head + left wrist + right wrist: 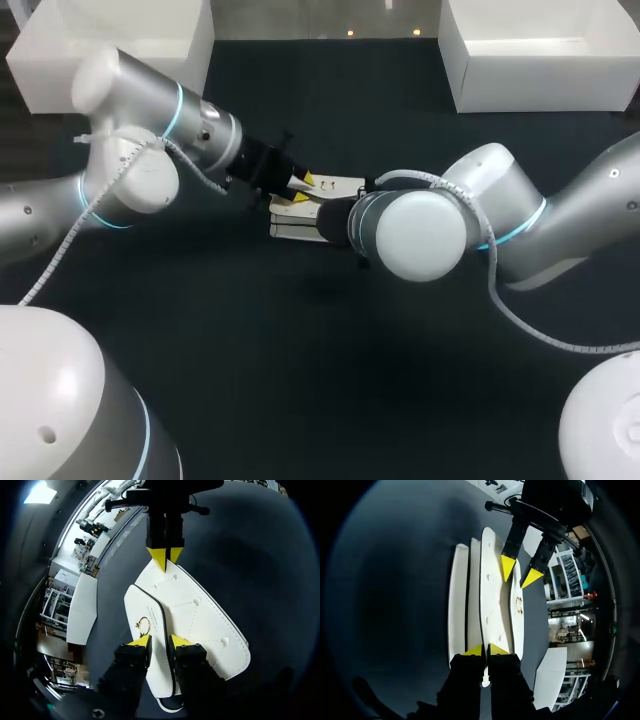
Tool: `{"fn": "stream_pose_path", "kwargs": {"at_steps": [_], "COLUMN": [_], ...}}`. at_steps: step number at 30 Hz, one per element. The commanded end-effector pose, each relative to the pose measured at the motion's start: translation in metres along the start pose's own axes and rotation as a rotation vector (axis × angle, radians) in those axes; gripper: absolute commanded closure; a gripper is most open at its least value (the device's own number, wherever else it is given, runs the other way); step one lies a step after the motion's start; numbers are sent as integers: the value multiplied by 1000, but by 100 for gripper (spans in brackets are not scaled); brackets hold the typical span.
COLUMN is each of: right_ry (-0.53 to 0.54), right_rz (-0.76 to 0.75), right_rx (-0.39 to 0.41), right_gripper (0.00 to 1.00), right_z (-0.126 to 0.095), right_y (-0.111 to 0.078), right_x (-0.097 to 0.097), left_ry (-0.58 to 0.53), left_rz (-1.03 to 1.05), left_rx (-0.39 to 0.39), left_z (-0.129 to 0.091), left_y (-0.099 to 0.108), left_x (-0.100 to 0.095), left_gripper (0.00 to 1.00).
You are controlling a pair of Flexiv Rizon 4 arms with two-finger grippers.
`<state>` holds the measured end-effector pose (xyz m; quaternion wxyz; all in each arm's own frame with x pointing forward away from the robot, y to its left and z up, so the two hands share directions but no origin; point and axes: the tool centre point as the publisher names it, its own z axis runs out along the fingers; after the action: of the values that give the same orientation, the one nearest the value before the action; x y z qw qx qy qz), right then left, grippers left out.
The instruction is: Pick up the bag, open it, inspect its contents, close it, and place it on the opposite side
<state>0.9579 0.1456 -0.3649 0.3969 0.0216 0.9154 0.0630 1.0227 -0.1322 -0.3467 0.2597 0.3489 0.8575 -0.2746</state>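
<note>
**A:** Where is the bag, and what holds it?

**B:** The white stitched bag with black edging [200, 615] is over the middle of the dark table [300, 350], between both arms. The right gripper [485, 650] pinches one end, fingertips nearly together on its edge. The left gripper [159, 641] straddles the front flap [142, 602] just below the gold ring clasp [143, 625]. I cannot tell whether both its fingers press the flap.

**A:** How should the opening go?

**B:** In my judgement, the right should anchor the body firmly. The left should take only the flap's edge and peel it away gently, without twisting the clasp.

**A:** Is there room?

**B:** Bare table lies on every side. One white open box [110, 75] stands at the far left corner and a second white box [540, 85] at the far right, both well apart from the bag. The tight spot is the two wrists, close together.
</note>
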Motion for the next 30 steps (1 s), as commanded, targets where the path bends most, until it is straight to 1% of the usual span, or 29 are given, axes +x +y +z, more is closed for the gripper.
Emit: {"fn": "stream_pose_path", "kwargs": {"at_steps": [1, 3, 4, 5, 6, 11, 14, 18, 21, 26, 30], "right_ry": [-7, -7, -7, -7, -7, -7, -7, -7, -7, -7, -7], "right_rz": [0, 0, 0, 0, 0, 0, 0, 0, 0, 0, 0], "right_rx": [-5, -5, -5, -5, -5, -5, -5, -5, -5, -5, -5], "right_gripper": [100, 100, 100, 100, 100, 100, 100, 100, 100, 100, 100], "right_z": [0, 0, 0, 0, 0, 0, 0, 0, 0, 0, 0], "right_y": [0, 0, 0, 0, 0, 0, 0, 0, 0, 0, 0], "right_x": [2, 2, 2, 2, 2, 2, 2, 2, 2, 2, 2], "left_ry": [-4, -7, -9, -12, -15, -23, -15, 14, 41, 77, 105], "left_rz": [-5, -12, -15, -19, -22, -48, -100, -196, -292, -386, -418], "left_rx": [-7, -16, -17, -19, -21, -34, -19, 14, 58, 86, 85], "left_z": [6, 7, 7, 6, 6, 2, -3, -13, -22, -30, -32], "left_y": [2, 3, 3, 4, 4, 5, 6, 10, 18, 28, 32], "left_x": [1, 0, 0, 0, -1, -4, -10, -23, -37, -55, -60], "left_gripper": [80, 89, 92, 99, 100, 100, 100, 100, 100, 100, 100]}}
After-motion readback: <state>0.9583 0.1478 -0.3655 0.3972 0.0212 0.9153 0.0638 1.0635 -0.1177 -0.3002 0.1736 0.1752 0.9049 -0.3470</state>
